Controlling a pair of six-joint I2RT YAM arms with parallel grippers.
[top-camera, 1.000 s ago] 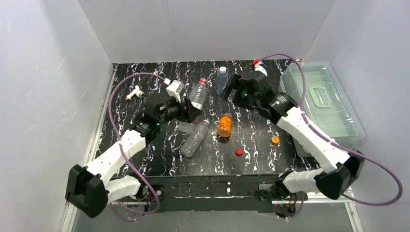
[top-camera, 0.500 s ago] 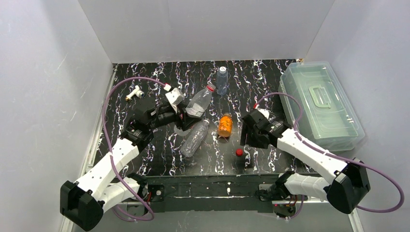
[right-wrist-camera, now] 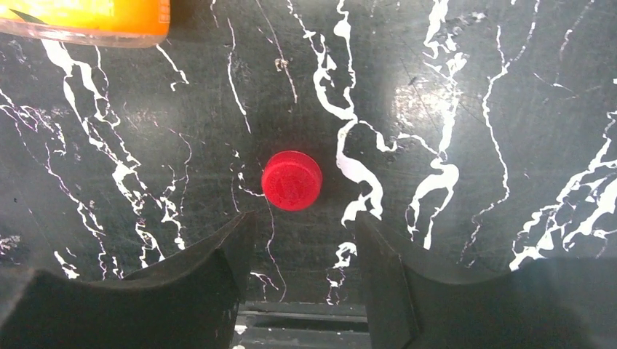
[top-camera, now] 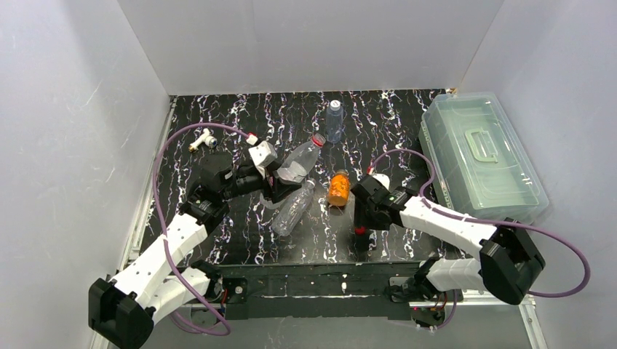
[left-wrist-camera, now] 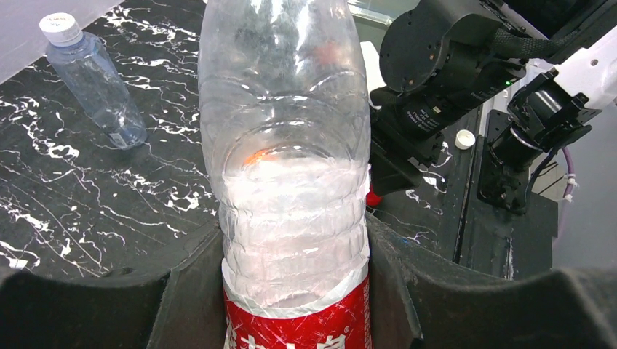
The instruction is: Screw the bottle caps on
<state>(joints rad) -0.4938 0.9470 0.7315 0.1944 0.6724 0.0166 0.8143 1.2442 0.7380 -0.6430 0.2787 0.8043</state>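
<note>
A small round red cap (right-wrist-camera: 292, 180) lies flat near the table (right-wrist-camera: 473, 109)'s near edge. The right gripper (right-wrist-camera: 302, 218) hangs over it, jaws apart and empty; the left gripper (left-wrist-camera: 291, 247) clamps a clear bottle (left-wrist-camera: 284, 145).

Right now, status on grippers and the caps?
Left gripper shut on clear bottle. Right gripper open over red cap, not gripping. Orange bottle beside, not touching cap.

Clear plastic bottle (left-wrist-camera: 284, 182), matt red cap (right-wrist-camera: 292, 180), glossy tabletop (right-wrist-camera: 473, 109)

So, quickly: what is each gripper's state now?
Left gripper: closed on the clear bottle.
Right gripper: open above the red cap, holding nothing.
</note>
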